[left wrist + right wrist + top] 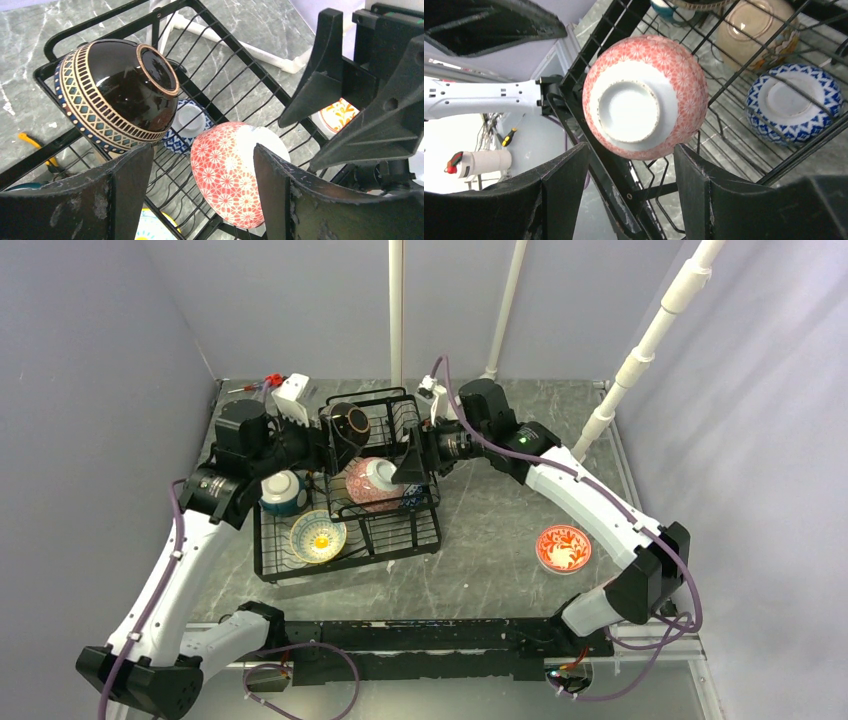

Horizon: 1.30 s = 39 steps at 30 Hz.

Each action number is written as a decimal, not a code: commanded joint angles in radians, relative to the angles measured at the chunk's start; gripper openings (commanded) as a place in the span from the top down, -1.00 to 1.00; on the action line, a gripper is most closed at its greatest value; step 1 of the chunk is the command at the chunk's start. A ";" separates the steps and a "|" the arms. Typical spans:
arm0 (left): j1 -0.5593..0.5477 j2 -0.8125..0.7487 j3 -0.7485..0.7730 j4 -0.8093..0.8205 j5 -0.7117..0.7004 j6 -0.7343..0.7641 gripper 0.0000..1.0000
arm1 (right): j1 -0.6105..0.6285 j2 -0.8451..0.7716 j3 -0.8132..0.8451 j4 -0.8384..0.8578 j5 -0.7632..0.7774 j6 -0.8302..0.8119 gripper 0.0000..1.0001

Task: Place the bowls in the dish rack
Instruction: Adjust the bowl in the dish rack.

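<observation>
Seven bowls: we count six in the dish rack (405, 530), a tan one among them, and one out on the table (480, 540).
rack layout: black wire, flat base tray with a smaller slanted basket on top, mid-table.
pink-red bowl (372, 485): pink-red floral outside, plain white foot. It lies on its side at the basket's 6 o'clock edge, foot towards the right gripper (630, 150).
dark striped bowl (350, 425): glossy brown, tan-and-blue banded rim, gold foot ring. Tipped on its side in the basket, 11 o'clock of the pink-red bowl.
blue-white bowl (794, 102): zigzag pattern, foot showing. We see it behind the wires, between those two.
teal bowl (283, 492): upside down in the base tray, 9 o'clock of the pink-red bowl.
yellow bowl (318, 536): leaning open side up in the base tray, 7 o'clock of the pink-red bowl.
red bowl (564, 548): on the table, well apart, 4 o'clock of the rack.
left gripper (202, 150): fingers spread, holding nothing, near the dark striped bowl at its 9 o'clock.
right gripper: fingers spread, holding nothing. The pink-red bowl sits just off the tips and we see no contact.
</observation>
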 commanded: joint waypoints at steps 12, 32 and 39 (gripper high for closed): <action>-0.004 -0.086 -0.028 -0.006 -0.097 0.044 -0.53 | 0.061 0.065 0.014 0.105 -0.119 0.070 -0.29; -0.003 -0.155 -0.068 -0.058 -0.228 0.015 -0.60 | 0.082 0.054 0.012 0.175 -0.062 0.032 -0.37; -0.004 -0.227 -0.066 -0.156 -0.426 -0.091 -0.75 | 0.070 -0.024 -0.022 0.170 0.069 -0.018 -0.47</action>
